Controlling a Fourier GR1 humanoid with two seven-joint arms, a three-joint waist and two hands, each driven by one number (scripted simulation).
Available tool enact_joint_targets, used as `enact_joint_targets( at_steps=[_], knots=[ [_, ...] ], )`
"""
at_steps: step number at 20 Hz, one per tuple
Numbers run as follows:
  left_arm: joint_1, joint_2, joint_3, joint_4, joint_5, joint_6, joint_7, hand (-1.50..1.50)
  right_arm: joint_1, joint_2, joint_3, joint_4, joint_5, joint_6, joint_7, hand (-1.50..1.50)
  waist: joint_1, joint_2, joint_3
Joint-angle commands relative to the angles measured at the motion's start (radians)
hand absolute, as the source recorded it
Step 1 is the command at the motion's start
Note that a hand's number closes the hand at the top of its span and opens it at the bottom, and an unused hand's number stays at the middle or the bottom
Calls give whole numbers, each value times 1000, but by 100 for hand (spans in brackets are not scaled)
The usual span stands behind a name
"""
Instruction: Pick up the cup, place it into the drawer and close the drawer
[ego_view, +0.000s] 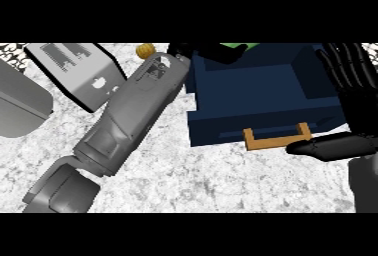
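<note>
- The left hand is at the upper edge of the view, over the rear of the blue drawer; its fingers are curled round a green object, taken to be the cup, of which only a sliver shows.
- The drawer stands open, its interior visible and apparently unoccupied; the cup sits at or above its back rim, and whether it is already inside cannot be told.
- Judgement: pickup done, placement in progress; release and closing of the drawer are outstanding.
- The right hand is at the view's right, fingers straight along the drawer's side, thumb near the wooden handle; it holds nothing.
- Surroundings: a toaster at upper left, a grey rounded object at the left edge, a small yellow item beside the left forearm, all on the speckled counter.
- Obstruction: none lies in front of the drawer, but the left forearm crosses the drawer's left corner and must withdraw before closing.
</note>
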Motion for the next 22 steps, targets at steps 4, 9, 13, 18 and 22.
enact_joint_targets(
  at_steps=[4, 9, 13, 18, 22],
  knots=[
    [18, 0, -117, 80, 39, -54, 23, 150, -38, 28, 47, -20, -2, 1, 15, -150, -74, 17, 0],
    [43, 0, -162, 55, 85, -52, 11, -150, -99, 24, 54, 39, -12, 24, 2, -150, -95, 29, 0],
    [70, 0, -128, 14, 176, -39, -47, -150, -74, 35, 96, 23, -98, 114, 9, -150, -107, 25, -1],
    [90, 0, -96, -55, 278, -88, -160, -150, -107, 36, 194, 28, -193, 262, 21, 150, -93, 25, -2],
    [92, 0, -82, -62, 340, -36, -233, -150, -92, -35, 266, 44, -188, 362, 100, 150, -73, 16, -3]
  ],
)
